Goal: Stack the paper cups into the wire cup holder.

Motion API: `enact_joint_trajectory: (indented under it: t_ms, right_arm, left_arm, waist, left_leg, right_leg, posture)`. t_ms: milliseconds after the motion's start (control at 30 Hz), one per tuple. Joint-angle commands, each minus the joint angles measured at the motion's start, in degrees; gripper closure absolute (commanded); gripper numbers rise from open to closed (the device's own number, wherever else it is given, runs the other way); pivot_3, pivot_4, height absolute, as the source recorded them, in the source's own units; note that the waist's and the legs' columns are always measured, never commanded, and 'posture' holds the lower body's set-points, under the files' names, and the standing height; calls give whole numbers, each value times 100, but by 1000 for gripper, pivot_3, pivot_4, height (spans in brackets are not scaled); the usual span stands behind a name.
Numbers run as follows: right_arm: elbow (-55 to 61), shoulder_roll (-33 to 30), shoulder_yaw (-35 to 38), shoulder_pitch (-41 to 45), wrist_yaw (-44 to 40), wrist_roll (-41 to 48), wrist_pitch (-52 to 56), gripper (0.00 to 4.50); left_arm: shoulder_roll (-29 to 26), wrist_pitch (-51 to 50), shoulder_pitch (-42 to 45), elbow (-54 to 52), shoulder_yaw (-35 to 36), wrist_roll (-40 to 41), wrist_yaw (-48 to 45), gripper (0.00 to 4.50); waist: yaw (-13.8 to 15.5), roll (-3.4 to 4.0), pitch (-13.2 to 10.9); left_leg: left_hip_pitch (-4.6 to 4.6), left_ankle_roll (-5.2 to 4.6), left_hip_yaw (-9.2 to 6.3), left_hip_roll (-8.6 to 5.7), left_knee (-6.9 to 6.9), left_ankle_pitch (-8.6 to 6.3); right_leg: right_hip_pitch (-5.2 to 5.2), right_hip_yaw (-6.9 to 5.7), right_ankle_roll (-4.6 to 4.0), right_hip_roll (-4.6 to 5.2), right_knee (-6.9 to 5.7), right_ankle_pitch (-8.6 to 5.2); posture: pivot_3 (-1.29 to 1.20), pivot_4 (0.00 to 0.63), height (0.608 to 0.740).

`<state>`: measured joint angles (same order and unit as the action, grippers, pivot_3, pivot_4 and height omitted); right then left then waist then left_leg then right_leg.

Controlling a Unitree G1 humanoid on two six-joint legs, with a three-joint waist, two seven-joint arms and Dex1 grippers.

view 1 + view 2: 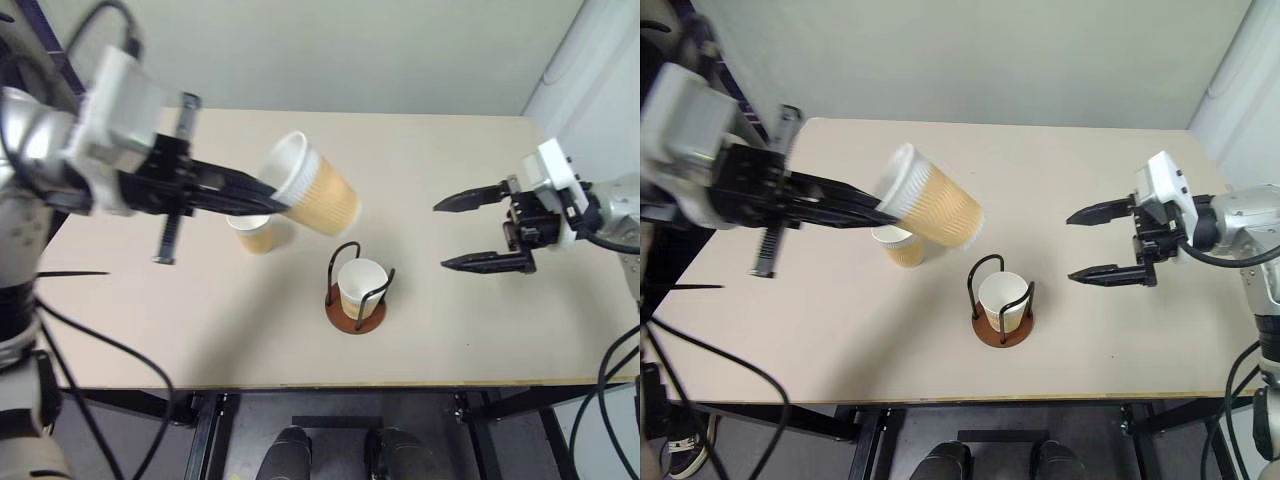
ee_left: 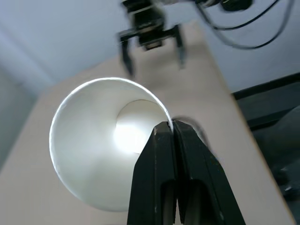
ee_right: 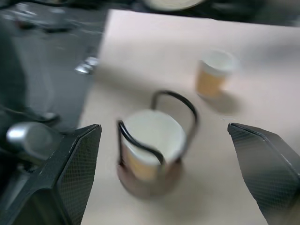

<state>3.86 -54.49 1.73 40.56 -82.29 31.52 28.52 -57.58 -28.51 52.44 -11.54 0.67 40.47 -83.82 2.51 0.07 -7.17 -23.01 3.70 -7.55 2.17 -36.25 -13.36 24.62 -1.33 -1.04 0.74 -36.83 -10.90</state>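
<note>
- Left claw (image 1: 268, 196): clamped on the rim of a cup (image 1: 312, 185), one finger inside, one outside. Held cup is off the worktop (image 1: 430, 300), tipped on its side, mouth toward the left arm, above and behind the holder.
- Left wrist view: fingers (image 2: 164, 154) pressed together on the cup rim, white inside of the cup facing the camera.
- Second cup (image 1: 254, 232): upright on the worktop, just under the held cup, left of the holder and apart from it.
- Holder (image 1: 357, 290): upright near the front middle of the worktop, brown disc base, black wire loops.
- Third cup (image 1: 362, 287): upright inside the holder, within the loops.
- Right claw (image 1: 480, 230): spread wide, holding nothing, above the worktop right of the holder, well apart from it, pointing toward it.
</note>
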Motion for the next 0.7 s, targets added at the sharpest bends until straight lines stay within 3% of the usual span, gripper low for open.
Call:
enact_joint_trajectory:
  t_ms: [33,267,500,600,700]
  right_arm:
    - [261,-162,351,-115,201,51,10,0]
    - [649,-305,608,-484,473,189,194,0]
    - [872,-344,714,-669,677,255,310,0]
    - [866,-362,717,-660,689,270,308,0]
    - [863,-380,730,-654,655,306,289,0]
  left_arm:
    - [367,561,311,267,-847,-898,-266,4451]
    - [983,1380,643,929,-1608,-1895,-629,4451]
    - [1264,1477,631,961,-1769,-2134,-733,4451]
    - [1270,1565,612,948,-1865,-2327,-737,3895]
    - [1275,1558,597,899,-1871,-2349,-739,2822]
  waist:
    - [-8,0,0]
    - [-58,2,-2]
    - [-34,4,-2]
    - [-17,4,-2]
    - [-6,4,-2]
  left_leg:
    - [3,-2,1,0,-2,1]
    - [-3,-17,6,-1,-34,2]
    - [-21,-56,1,-8,-80,-19]
    - [-29,-63,2,-16,-91,-23]
    - [-36,-71,3,-22,-97,-27]
  right_leg:
    - [-4,2,6,0,2,3]
    - [-13,6,39,-5,12,8]
    - [-23,10,88,-6,69,26]
    - [-26,17,103,-2,89,35]
    - [-26,20,110,4,94,35]
  posture:
    - [0,150,740]
    - [0,150,740]
    - [0,150,740]
    - [0,150,740]
    - [0,150,740]
